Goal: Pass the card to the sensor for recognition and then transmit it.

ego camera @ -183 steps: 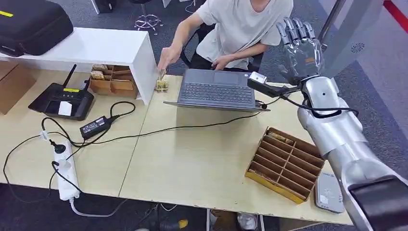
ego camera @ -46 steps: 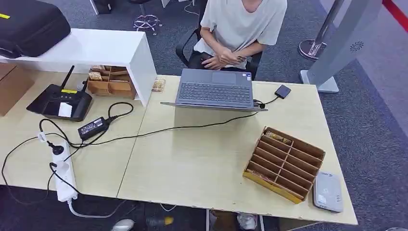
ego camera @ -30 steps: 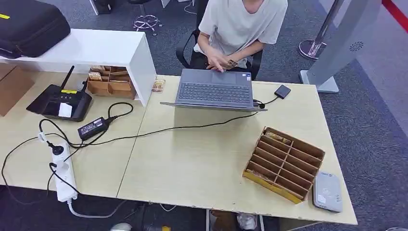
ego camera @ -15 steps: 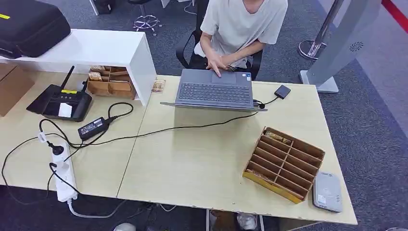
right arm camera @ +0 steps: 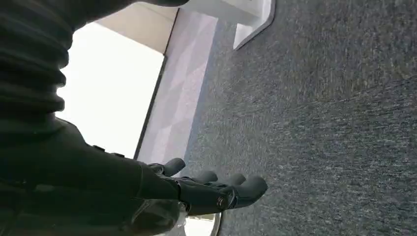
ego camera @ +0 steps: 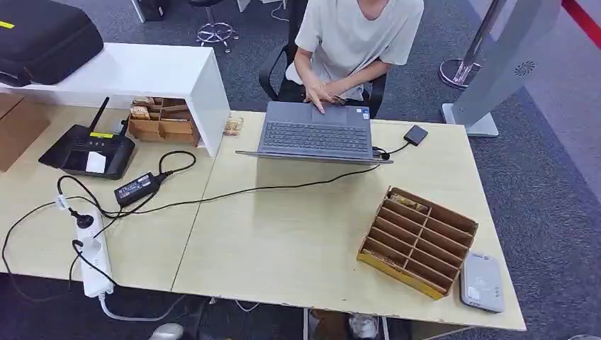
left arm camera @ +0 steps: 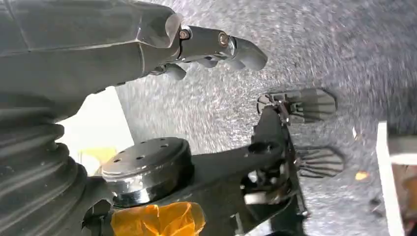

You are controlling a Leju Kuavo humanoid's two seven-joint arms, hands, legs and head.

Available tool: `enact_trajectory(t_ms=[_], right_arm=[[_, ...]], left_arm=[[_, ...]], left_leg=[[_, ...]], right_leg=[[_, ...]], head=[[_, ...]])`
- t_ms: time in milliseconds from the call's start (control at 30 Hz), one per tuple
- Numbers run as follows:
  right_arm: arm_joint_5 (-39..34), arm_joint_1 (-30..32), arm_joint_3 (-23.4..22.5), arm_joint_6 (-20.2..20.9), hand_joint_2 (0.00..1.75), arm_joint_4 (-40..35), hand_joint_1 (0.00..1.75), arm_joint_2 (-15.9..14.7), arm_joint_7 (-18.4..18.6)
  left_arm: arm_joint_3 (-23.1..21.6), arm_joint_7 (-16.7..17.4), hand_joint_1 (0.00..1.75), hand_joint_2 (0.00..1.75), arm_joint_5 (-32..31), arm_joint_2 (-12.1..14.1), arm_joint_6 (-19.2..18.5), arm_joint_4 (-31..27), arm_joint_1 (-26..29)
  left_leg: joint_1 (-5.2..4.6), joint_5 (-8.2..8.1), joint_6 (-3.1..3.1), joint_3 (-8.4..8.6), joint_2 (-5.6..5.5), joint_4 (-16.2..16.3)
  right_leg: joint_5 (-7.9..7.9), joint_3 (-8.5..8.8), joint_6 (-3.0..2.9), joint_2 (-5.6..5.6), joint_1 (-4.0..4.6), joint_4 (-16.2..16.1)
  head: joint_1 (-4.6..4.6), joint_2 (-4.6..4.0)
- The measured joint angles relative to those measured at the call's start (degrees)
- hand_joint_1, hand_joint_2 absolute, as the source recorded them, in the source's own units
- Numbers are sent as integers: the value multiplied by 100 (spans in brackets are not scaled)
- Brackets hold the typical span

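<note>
A brown cardboard divider box (ego camera: 419, 241) lies on the table's right side, with cards (ego camera: 407, 202) in its far slots. Beside its near right corner sits a flat grey card reader (ego camera: 482, 282). A small stack of cards (ego camera: 232, 126) rests by the white shelf. My left hand (left arm camera: 216, 46) hangs over grey carpet, fingers stretched out and holding nothing. My right hand (right arm camera: 216, 189) also hangs over the carpet, fingers straight and apart, with nothing in it.
A person (ego camera: 354, 35) sits behind the table with a hand on the grey laptop (ego camera: 317, 133). A small black box (ego camera: 416, 134) on a cable lies right of the laptop. At the left are a white shelf (ego camera: 142, 71), a router (ego camera: 88, 150), a power strip (ego camera: 96, 258) and cables.
Six seconds ago my right arm was raised toward the person; it has since dropped out of the head view. The person's hands have moved onto the laptop.
</note>
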Motion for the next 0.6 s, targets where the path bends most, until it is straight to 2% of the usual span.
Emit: enact_trajectory(t_ms=[133, 267, 400, 600], right_arm=[[37, 6, 109, 44, 175, 0, 0, -4, -96], [8, 42, 116, 44, 175, 0, 0, -72, -234], [43, 77, 131, 24, 175, 0, 0, -205, -297], [96, 97, 173, -92, 175, 0, 0, -499, -238]], left_arm=[[364, 100, 0, 175, 323, 217, 155, 61, -86], [646, 192, 0, 175, 533, 503, 146, 81, -171], [780, 264, 0, 175, 557, 778, 90, 96, -223], [832, 352, 0, 175, 548, 949, 13, 142, -223]], left_leg=[[1, 0, -1, 1, 1, 0], [2, 1, -1, 2, 1, -1], [2, 1, -1, 3, 2, -1], [1, -15, -18, 16, 38, 0]], right_leg=[[0, 1, -1, 0, 1, 0], [-1, 1, -1, 1, 2, 1], [-1, 2, -2, 1, 2, 1], [1, 3, -4, 38, 1, 0]], head=[[2, 0], [2, 0], [2, 0], [4, 0]])
